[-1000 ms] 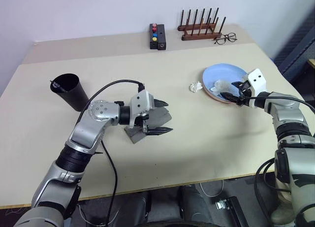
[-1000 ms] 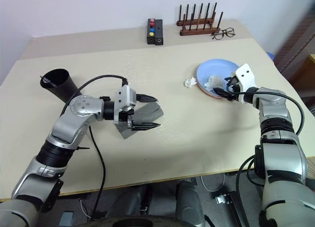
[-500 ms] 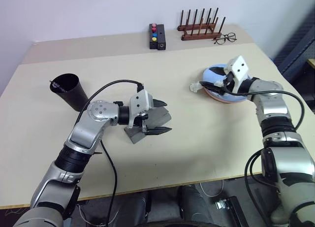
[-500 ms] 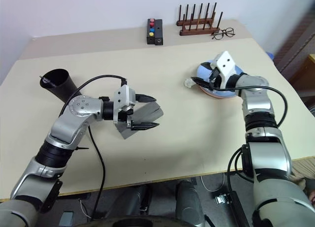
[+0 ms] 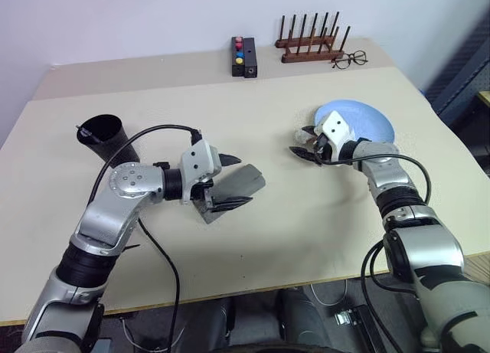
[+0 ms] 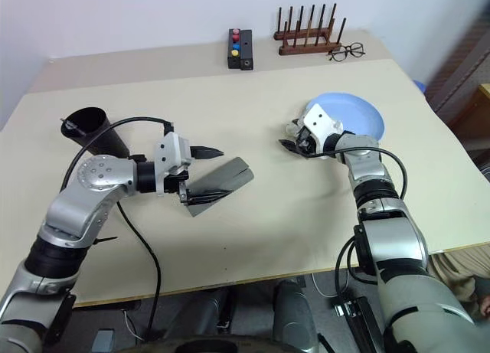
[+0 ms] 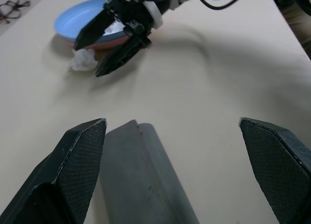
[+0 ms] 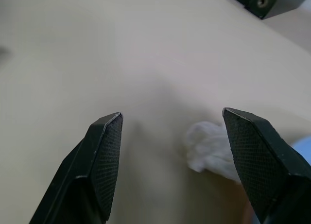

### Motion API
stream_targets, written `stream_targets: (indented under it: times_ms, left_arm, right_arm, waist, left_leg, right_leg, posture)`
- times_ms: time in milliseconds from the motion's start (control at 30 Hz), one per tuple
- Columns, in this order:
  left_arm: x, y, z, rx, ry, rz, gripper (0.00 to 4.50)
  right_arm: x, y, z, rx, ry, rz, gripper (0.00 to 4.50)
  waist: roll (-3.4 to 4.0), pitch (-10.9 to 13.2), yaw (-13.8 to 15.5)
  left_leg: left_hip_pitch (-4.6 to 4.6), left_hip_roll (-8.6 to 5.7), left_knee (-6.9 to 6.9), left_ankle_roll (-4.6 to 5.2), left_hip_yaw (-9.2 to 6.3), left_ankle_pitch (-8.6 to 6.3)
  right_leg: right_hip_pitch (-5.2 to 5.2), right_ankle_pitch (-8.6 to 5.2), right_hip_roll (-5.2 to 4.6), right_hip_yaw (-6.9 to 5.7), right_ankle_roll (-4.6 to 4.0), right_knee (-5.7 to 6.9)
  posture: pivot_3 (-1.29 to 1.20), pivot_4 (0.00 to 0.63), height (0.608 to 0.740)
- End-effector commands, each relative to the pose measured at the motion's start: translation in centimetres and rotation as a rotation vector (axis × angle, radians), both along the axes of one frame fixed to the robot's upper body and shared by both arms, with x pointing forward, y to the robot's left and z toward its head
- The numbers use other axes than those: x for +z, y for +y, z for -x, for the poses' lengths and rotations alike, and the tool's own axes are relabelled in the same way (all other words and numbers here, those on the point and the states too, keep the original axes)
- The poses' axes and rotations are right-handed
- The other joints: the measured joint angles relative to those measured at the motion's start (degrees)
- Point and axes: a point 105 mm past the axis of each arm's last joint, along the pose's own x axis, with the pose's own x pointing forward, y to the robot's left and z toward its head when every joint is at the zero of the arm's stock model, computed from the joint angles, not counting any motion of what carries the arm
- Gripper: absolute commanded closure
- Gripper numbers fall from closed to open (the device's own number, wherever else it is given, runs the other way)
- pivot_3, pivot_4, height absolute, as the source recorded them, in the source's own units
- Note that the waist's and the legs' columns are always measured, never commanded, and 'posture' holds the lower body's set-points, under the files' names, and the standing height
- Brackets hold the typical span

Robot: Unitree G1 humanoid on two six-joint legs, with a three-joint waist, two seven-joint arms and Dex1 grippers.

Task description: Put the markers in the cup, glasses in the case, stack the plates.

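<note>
Black cup (image 5: 107, 138) near bench's left edge, upright. Grey case (image 6: 218, 183) mid-bench, closed. Blue plate (image 5: 366, 122) atop pink plate, toward right edge.

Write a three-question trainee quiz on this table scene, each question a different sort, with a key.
1. True or false: the tall matte black plastic cup lies on its side.
2. Which sits on top: the round light blue plastic plate or the salmon pink plate?
3. The right gripper, jaws open, points at: A) the crumpled white paper wad; B) the thin wire-framed spectacles; C) the grey oblong hard-shell case.

Key: 1 false, it stands upright; 2 the blue one; 3 A.
</note>
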Motion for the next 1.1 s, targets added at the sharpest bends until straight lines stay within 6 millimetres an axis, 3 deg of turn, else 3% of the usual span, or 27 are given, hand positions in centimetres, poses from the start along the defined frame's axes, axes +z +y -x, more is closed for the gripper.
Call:
stream_targets:
  times_ms: [33,267,733,1100]
  left_arm:
    - [1.5,0.4,0.5,0.016,-0.051,0.016,0.00]
    - [1.8,1.0,0.9,0.060,-0.054,0.015,0.00]
    - [2.3,1.8,1.2,0.115,-0.057,0.024,0.00]
    - [2.5,2.0,1.3,0.123,-0.069,0.016,0.00]
  right_arm:
    - [1.6,0.8,-0.7,0.001,-0.058,0.000,1.19]
    - [1.1,1.0,-1.2,-0.042,-0.055,0.018,1.19]
    - [1.8,-0.4,-2.2,-0.162,-0.127,0.069,1.19]
    - [1.3,-1.7,-2.6,-0.246,-0.125,0.121,1.19]
  waist:
    - [0.00,0.0,0.1]
    - [0.01,0.0,-0.1]
    - [0.01,0.0,0.0]
    - [0.01,0.0,-0.1]
  left_leg:
    - [0.00,0.00,0.00,0.00,0.00,0.00]
    - [0.00,0.01,-0.01,-0.01,-0.01,0.00]
    - [0.00,0.01,-0.02,-0.01,-0.01,0.00]
    - [0.00,0.01,-0.02,-0.02,-0.01,0.01]
  right_leg:
    - [0.00,0.00,0.00,0.00,0.00,0.00]
    - [0.00,0.00,0.02,0.00,0.00,0.00]
    - [0.00,0.00,0.02,0.01,-0.01,0.00]
    - [-0.01,0.00,0.03,0.02,-0.01,0.00]
  posture:
    - [0.00,0.150,0.740]
    - [0.00,0.150,0.740]
    - [0.00,0.150,0.740]
    - [0.00,0.150,0.740]
